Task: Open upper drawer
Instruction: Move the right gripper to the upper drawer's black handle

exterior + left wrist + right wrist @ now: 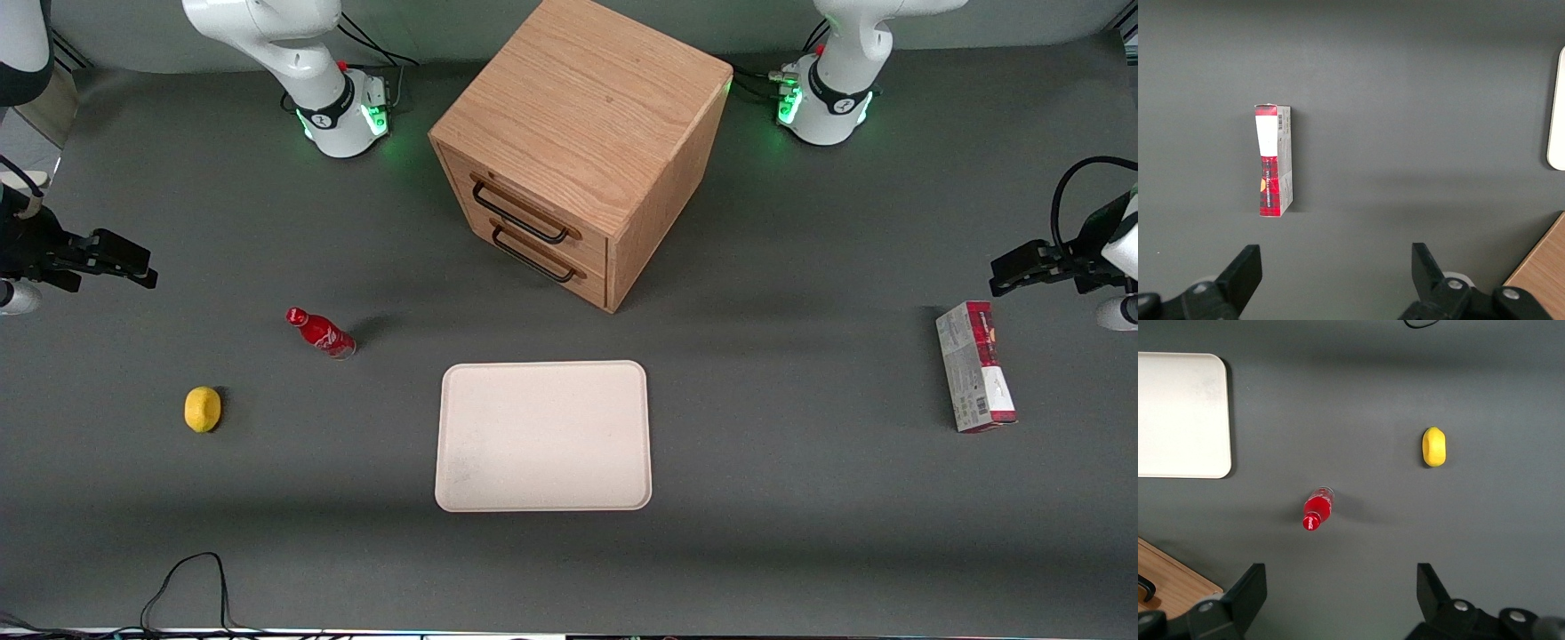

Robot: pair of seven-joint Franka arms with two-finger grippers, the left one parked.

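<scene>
The gripper (1338, 587) has its jaws spread wide apart and holds nothing; in the front view it (124, 260) hangs at the left edge of the frame, about mid-height, above the table (800, 498) at the working arm's end. Seen from the right wrist, a red bottle (1317, 509) stands upright on the table under the gripper, with a lemon (1433, 446) well apart from it. In the front view the bottle (321, 332) stands left of centre and the lemon (203, 409) lies lower left of it, nearer the camera. The upper drawer (524, 209) is shut, flush in the wooden cabinet (578, 107) at upper centre of the frame, its black bar handle (518, 216) just above the matching lower drawer (542, 253). A pale tray (543, 436) lies below the cabinet, nearer the camera. A red and white box (974, 365) lies at the right of the frame, toward the parked arm's end.
</scene>
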